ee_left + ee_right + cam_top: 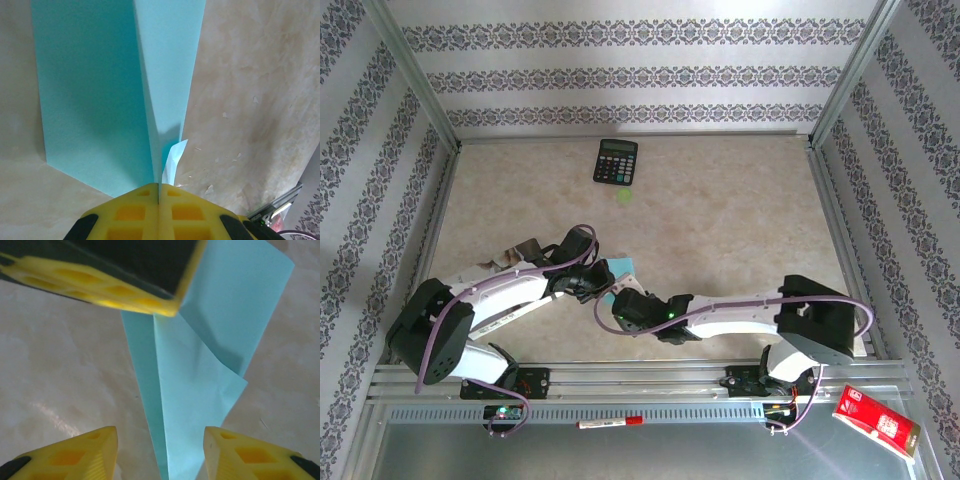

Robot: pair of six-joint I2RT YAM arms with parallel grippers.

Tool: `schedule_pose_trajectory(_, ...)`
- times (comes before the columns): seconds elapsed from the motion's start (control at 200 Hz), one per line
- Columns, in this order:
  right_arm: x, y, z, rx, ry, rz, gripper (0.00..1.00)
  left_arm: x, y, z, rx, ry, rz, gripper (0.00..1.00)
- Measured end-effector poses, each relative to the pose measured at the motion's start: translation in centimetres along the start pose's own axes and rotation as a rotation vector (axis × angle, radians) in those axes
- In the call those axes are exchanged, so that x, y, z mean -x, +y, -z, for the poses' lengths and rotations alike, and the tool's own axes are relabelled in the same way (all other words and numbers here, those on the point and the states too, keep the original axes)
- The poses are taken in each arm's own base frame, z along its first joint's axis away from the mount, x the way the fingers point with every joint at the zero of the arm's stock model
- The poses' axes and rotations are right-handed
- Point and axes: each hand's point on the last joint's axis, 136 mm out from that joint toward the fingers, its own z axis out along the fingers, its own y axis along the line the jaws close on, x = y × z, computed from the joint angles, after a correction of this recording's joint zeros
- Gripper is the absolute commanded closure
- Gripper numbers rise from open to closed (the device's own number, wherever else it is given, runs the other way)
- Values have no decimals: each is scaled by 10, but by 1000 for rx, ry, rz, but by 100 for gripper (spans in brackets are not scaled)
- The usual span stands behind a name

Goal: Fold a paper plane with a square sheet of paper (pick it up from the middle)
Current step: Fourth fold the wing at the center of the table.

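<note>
**Left fingers pinching folded cyan sheet; right fingers spread around its narrow end**

Top view: both arms reach inward and meet over the near-middle of the table (740, 220). A small patch of the light-cyan sheet of paper (621, 268) shows just beyond the two wrists; the rest is under the arms. Black calculator (616, 161) lies well apart at the far edge. A red marker (610, 423) lies on the front rail and a red carton (875, 420) sits off the table's near right corner.

Left wrist view: the left gripper (158, 195) has its yellow fingers (131, 212) pressed together with no gap. The sheet's raised crease runs straight down into the seam between them, so the paper is clamped there. One broad flap is held up off the table on the view's left, and a narrower flap stands up along the fold. A small bent corner pokes out just beside the fingertips.

Right wrist view: the right gripper (160, 440) has its fingers (75, 455) standing apart. The sheet tapers to a narrow end that passes between them. There is clear table between the paper and one finger. The paper's edge lies just beside the other, contact uncertain. The left gripper's closed fingers sit on the sheet farther up.
</note>
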Motion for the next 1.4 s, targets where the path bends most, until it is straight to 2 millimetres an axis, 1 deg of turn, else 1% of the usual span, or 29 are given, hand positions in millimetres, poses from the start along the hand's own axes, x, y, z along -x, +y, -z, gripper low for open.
schedule_pose_trajectory(0.225, 5, -7, -7, -90, -15, -1, 57, -1, -2, 1, 3, 9, 3, 100)
schedule_pose_trajectory(0.375, 2, -12, -12, -130, -5, 6, 61, -2, -1, 0, 8, 15, 6, 100)
schedule_pose_trajectory(0.495, -2, -11, -15, -147, 8, 18, 66, -3, 0, -1, 12, 22, 8, 100)
schedule_pose_trajectory(0.819, -4, -14, -15, -165, 15, 26, 77, -4, 2, -5, 21, 40, 14, 100)
schedule_pose_trajectory(1.179, -4, -16, -15, -174, 12, 23, 83, -4, 3, -5, 24, 41, 15, 100)
schedule_pose_trajectory(1.399, -3, -16, -15, -176, 10, 8, 89, -4, 4, -6, 27, 43, 16, 100)
